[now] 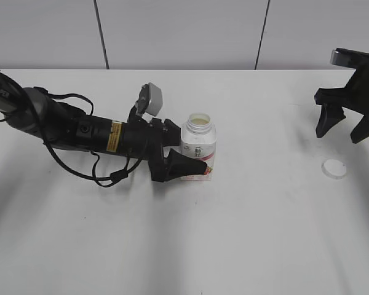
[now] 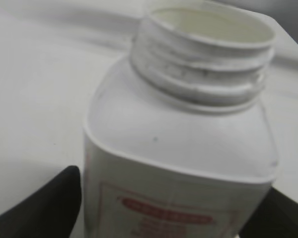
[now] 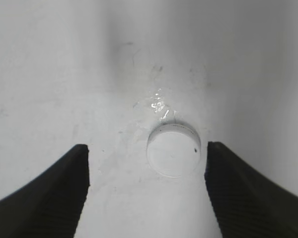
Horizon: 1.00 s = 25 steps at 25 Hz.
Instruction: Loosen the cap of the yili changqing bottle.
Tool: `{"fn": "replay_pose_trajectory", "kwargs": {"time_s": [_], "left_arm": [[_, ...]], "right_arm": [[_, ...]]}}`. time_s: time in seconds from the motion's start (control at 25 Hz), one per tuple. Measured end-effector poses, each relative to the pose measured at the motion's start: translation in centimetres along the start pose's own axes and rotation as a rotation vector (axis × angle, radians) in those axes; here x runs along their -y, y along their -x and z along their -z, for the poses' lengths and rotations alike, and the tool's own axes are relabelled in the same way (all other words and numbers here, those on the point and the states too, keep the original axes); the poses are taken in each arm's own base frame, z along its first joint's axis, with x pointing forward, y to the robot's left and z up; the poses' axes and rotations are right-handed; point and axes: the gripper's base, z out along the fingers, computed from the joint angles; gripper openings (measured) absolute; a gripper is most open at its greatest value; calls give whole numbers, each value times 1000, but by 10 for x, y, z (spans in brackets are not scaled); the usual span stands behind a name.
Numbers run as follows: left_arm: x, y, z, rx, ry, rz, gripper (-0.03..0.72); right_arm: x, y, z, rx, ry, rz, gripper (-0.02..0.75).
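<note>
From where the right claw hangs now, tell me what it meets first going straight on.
Probably the white cap, lying on the table between the right claw's open fingers in its wrist view, or the bare table around it; depth is unclear.

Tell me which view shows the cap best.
The right wrist view: the cap lies on the table, filling the middle between the right tool's open fingers, untouched. The exterior view shows it only as a small pale ring below that tool. The left wrist view shows no cap, only the bottle's open neck.
</note>
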Motion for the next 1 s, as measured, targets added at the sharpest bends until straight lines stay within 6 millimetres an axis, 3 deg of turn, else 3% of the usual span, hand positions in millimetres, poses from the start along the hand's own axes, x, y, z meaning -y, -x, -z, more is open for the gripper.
{"fn": "replay_pose_trajectory", "kwargs": {"time_s": [0.2, 0.68, 1.0], "left_arm": [[1, 9, 3, 18, 0, -15, 575], [15, 57, 22, 39, -52, -79, 578], [20, 91, 44, 21, -7, -112, 579]], "right_arm": [[0, 0, 0, -1, 0, -1, 570], [-6, 4, 23, -30, 12, 17, 570], [-6, 3, 25, -55, 14, 19, 570]]}}
